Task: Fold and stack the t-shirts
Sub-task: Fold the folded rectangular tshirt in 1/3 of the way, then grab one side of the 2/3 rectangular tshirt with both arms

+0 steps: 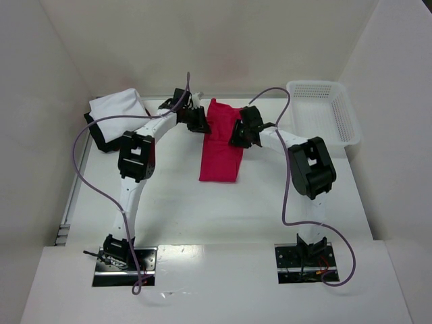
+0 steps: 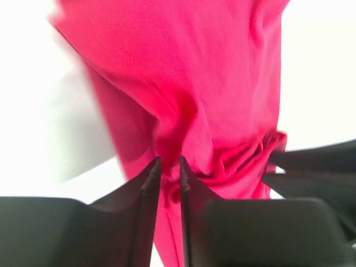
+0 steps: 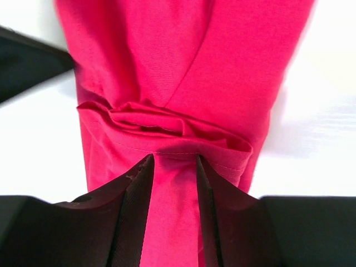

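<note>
Pinch limp, light red t-shirt [image 1: 221, 152] at bunched fold left of basket [image 1: 314, 84]; left gripper [image 2: 170, 160], right gripper [image 3: 174, 158] narrow on it, hold unclear

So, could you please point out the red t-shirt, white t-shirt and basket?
red t-shirt [image 1: 221, 162]: top view, lower half.
white t-shirt [image 1: 118, 106]: top view, top face.
white mesh basket [image 1: 349, 116]: top view, right wall.

Soft matt cloth with a fine weave and a stitched hem: red t-shirt [image 3: 183, 72]. Left of it, similar matt cloth: white t-shirt [image 1: 120, 108]. Right of it, shiny white plastic mesh: basket [image 1: 314, 84]. Beneath it, smooth, slightly glossy white: table [image 1: 202, 209]
</note>
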Available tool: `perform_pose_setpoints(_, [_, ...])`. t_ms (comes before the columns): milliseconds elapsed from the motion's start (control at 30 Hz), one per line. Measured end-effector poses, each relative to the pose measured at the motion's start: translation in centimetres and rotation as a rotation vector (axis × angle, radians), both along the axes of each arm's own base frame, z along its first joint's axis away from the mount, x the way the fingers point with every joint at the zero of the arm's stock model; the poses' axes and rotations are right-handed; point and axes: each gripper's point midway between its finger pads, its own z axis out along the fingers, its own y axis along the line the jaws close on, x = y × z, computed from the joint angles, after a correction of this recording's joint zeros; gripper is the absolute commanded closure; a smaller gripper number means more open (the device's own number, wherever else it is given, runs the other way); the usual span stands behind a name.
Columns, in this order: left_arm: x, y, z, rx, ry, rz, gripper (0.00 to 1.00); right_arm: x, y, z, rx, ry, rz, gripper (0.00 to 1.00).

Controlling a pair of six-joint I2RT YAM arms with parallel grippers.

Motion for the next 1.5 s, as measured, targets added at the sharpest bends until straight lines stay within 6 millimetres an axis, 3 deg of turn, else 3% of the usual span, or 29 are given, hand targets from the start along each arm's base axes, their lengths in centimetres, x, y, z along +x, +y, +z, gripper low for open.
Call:
perform_pose_setpoints(67, [1.3, 0.5, 0.5, -0.003, -0.023, 0.022, 0.66, 0.0, -0.2, -0.1, -0.003, 0.005, -0.004, 0.53])
perform_pose_setpoints(133, [1.9, 0.8, 0.9, -0.002, -0.038, 0.035, 0.57, -0.2, -0.4, -0.2, -0.008, 0.011, -0.006, 0.41])
perform_pose_setpoints(167, [2.0, 0.9, 1.0, 0.002, -0.043, 0.037, 0.44, -0.3, -0.5, -0.2, -0.008, 0.013, -0.008, 0.35])
perform_pose_setpoints(200, [2.0, 0.9, 1.2, 0.007, -0.046, 0.041, 0.39, -0.7, -0.7, -0.2, -0.010, 0.016, -0.009, 0.26])
perform_pose_setpoints(233, [1.7, 1.1, 1.2, 0.013, -0.044, 0.040, 0.35, -1.3, -1.0, 0.0, -0.011, 0.021, -0.013, 0.09])
perform_pose_setpoints(300, [0.4, 1.7, 1.5, 0.027, -0.027, 0.048, 0.27, -2.8, -1.7, 0.3, -0.017, 0.031, -0.017, 0.00])
perform_pose_setpoints(400, [-2.9, 3.1, 2.7, 0.043, 0.005, 0.057, 0.24, -5.3, -2.6, 1.5, -0.016, 0.031, -0.014, 0.00])
perform_pose_setpoints(533, [-6.8, 5.0, 6.2, 0.042, -0.021, 0.058, 0.24, -8.7, -3.5, 3.0, 0.016, 0.030, -0.006, 0.00])
perform_pose_setpoints(600, [-8.2, 5.5, 7.7, 0.029, -0.041, 0.055, 0.24, -10.7, -3.7, 2.9, 0.043, 0.047, 0.004, 0.04])
perform_pose_setpoints(667, [-10.0, 5.7, 7.8, 0.020, -0.039, 0.045, 0.26, -12.8, -3.8, 2.0, 0.055, 0.087, 0.018, 0.06])
perform_pose_setpoints(733, [-12.0, 5.0, 6.5, 0.015, -0.001, 0.019, 0.27, -14.6, -3.9, 0.6, 0.057, 0.137, 0.028, 0.07])
perform_pose_setpoints(833, [-15.9, 4.1, 2.6, 0.026, 0.110, -0.012, 0.31, -17.2, -3.4, -1.3, 0.051, 0.206, 0.058, 0.07])
perform_pose_setpoints(967, [-20.9, 4.0, -1.7, 0.037, 0.274, -0.008, 0.37, -18.7, -2.6, -2.1, 0.054, 0.233, 0.085, 0.12])
perform_pose_setpoints(1200, [-19.7, 3.9, -1.6, 0.016, 0.237, 0.026, 0.44, -17.4, -1.7, -1.4, 0.095, 0.178, 0.080, 0.19])
perform_pose_setpoints(1500, [-19.2, 3.6, -2.2, -0.002, 0.245, 0.037, 0.54, -15.7, -0.4, -2.3, 0.116, 0.176, 0.082, 0.36])
